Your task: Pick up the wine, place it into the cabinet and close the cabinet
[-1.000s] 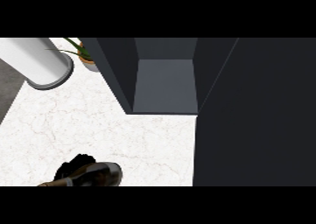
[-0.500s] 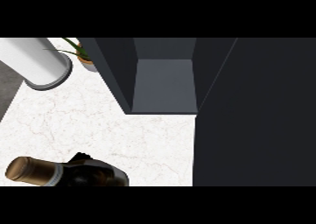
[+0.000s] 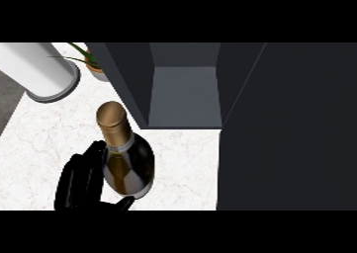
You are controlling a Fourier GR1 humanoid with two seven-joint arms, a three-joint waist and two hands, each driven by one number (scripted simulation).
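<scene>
The wine bottle [image 3: 126, 158] is dark glass with a gold foil neck, and its top points toward the far side of the counter. My left hand [image 3: 82, 183] comes in at the lower left and is shut on the bottle: fingers curl along its left side and the thumb sits under its base. The dark cabinet [image 3: 182, 99] stands open just beyond and to the right of the bottle's neck, showing a grey inner floor. Its dark door [image 3: 294, 128] fills the right side of the view. My right hand does not show.
A white cylinder [image 3: 38, 69] stands at the far left on the white marble counter [image 3: 42, 133]. A small potted plant [image 3: 93, 64] sits beside it, against the cabinet's left wall. The counter's left edge runs diagonally at the far left.
The hand has lifted the bottle up and forward from the lower edge. The bottle now shows full length, with its neck close to the cabinet's opening.
</scene>
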